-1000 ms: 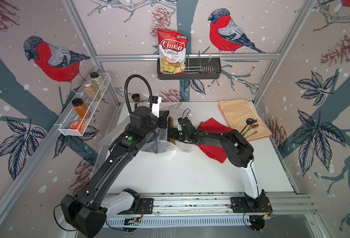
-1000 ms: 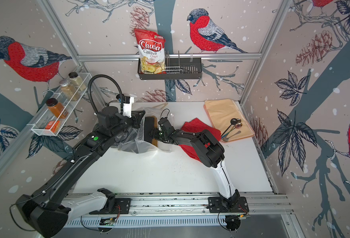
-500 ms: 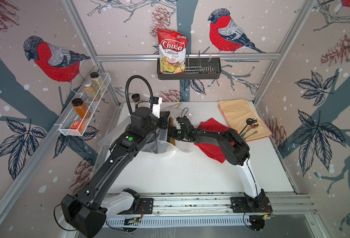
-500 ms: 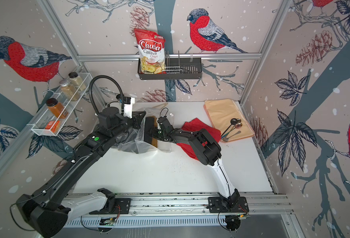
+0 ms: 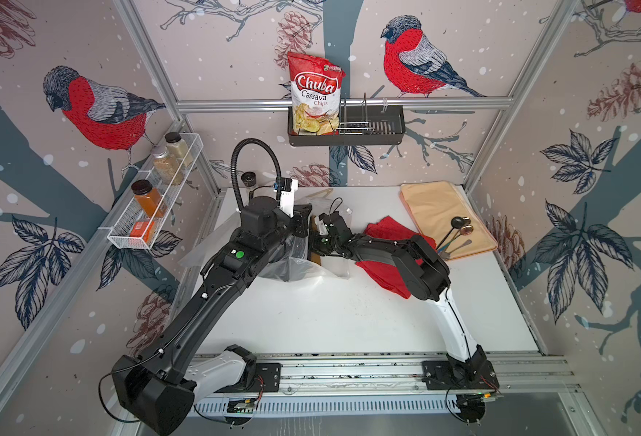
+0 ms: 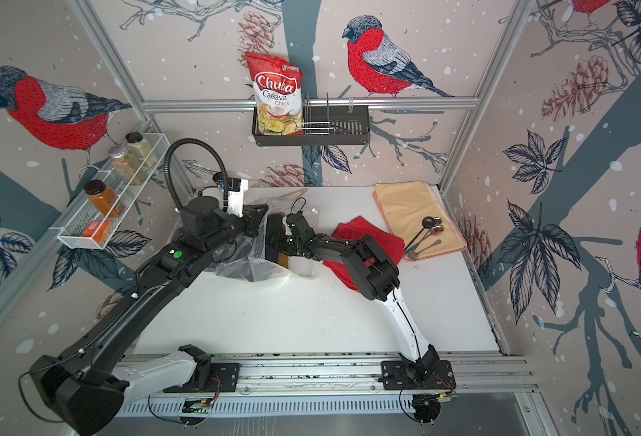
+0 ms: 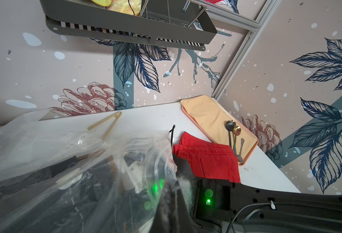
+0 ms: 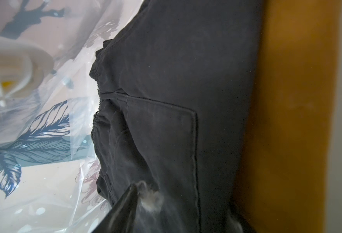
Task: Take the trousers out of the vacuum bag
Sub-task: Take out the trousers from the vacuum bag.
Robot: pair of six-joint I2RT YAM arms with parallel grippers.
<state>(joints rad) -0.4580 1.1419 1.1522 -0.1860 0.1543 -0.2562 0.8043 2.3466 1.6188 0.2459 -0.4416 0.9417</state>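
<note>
The right tool (image 5: 317, 244) is pushed deep into the mouth of the vacuum bag (image 5: 303, 268). Seen from its wrist, its two fingers (image 8: 129, 203) stand apart with the black trousers (image 8: 176, 100) between them. Whether they actually bite the cloth I cannot tell (the near ends are only a blur). Against the black pair, inside the bag, lie the mustard-brown trousers (image 8: 287, 121), which show in both top views as a brown strip at the bag's mouth. The bag's round white valve disc (image 8: 15, 58) sits on the clear plastic on the other side of the black pair.

The left tool (image 5: 305, 223) is at the upper edge of the bag, pressed together. The crinkly plastic rises to it in a gathered fold, so it looks to be pinching the bag's rim and holding the mouth up off the bench (image 5: 330, 313).

Outside the bag, just beside its mouth on the right arm's side, the red trousers (image 5: 385, 231) lie folded flat on the bench, partly under the right arm. Farther from the bag on that same side, a peach mat (image 5: 434, 209) carries a few spoons (image 5: 459, 226). Behind the bag, toward the back wall, a pair of wooden tongs (image 7: 107, 123) lies on the bench. High above the bag, a chips bag (image 5: 315, 98) stands in a wall rack.
</note>
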